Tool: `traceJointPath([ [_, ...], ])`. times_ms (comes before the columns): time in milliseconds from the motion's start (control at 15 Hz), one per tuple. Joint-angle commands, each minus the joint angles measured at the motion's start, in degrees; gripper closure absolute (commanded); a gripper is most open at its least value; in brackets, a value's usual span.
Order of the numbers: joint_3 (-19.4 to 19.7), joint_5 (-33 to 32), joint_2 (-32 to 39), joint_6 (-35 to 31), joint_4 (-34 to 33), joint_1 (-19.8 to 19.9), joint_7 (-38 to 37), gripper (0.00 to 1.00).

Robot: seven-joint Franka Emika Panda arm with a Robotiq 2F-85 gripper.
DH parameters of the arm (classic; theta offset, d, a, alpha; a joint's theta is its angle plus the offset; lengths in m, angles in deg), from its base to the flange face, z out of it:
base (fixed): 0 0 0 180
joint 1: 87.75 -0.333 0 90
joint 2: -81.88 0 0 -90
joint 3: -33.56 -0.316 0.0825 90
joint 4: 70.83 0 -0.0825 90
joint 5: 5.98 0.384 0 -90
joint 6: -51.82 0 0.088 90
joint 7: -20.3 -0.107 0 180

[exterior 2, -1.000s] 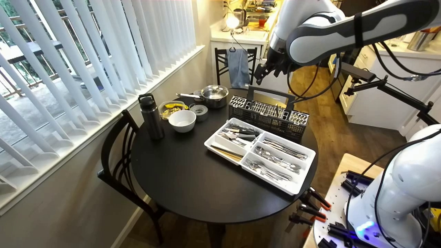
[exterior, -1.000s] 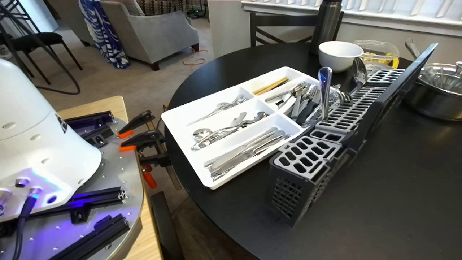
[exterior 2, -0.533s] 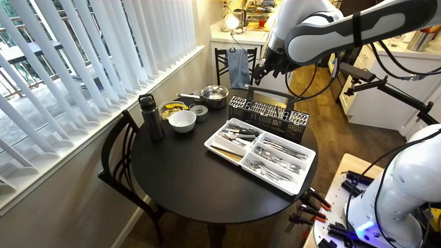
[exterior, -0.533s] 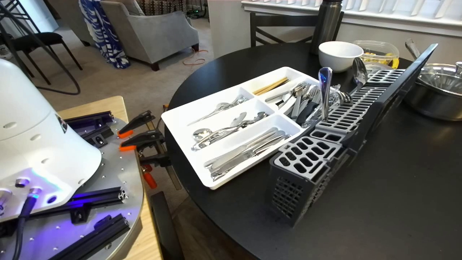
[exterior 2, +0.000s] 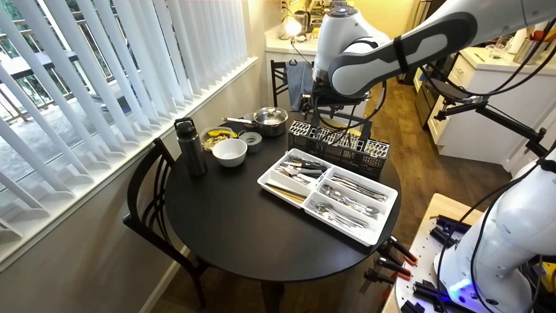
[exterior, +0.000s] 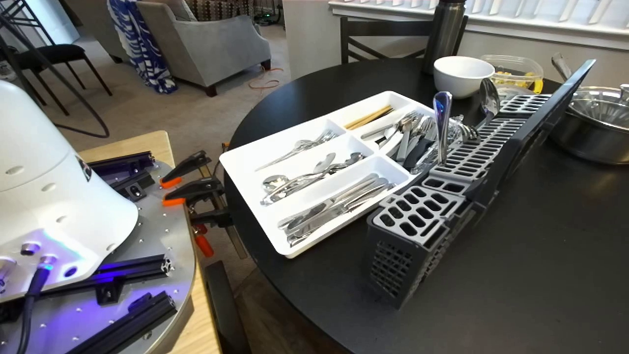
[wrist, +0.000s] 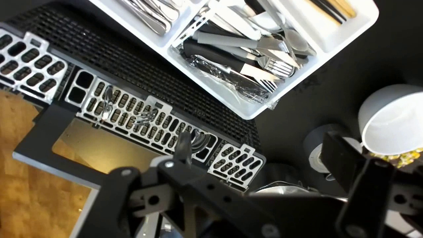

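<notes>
Round black table point(exterior 2: 226, 221) is carrying a slotted basket point(exterior: 390, 263) beside a white tray point(exterior: 243, 169); gripper point(wrist: 257, 145) is hanging near the basket, fingers point(wrist: 338, 157) spread wide, gripping nothing; slots point(exterior: 459, 160) are propping a spoon point(exterior: 490, 96) and fork point(exterior: 470, 132), dividers point(exterior: 344, 170) apparently sorting cutlery point(exterior: 336, 207) by kind

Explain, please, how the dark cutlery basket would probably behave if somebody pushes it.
The dark cutlery basket is probably light for its size, since its walls show open mesh. Long but narrow, it might tip if pushed high on its broad side. The spoon in it could wobble, as its bowl end sticks up.
</notes>
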Motion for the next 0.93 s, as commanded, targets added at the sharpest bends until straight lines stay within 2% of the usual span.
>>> traceJointPath([
  [0, 4.52, 2.00, 6.16, 0.70, -5.78, -1.16, -6.47, 0.00],
  [267, 9.82, 10.80, 13.60, 0.00, -11.48, -0.99, -6.39, 0.00],
  [467, 12.48, 15.58, 18.33, -2.02, -12.78, -1.51, -10.19, 0.00],
  [867, 14.52, 26.70, 22.82, -9.95, -11.52, -1.71, -16.48, 0.00],
])
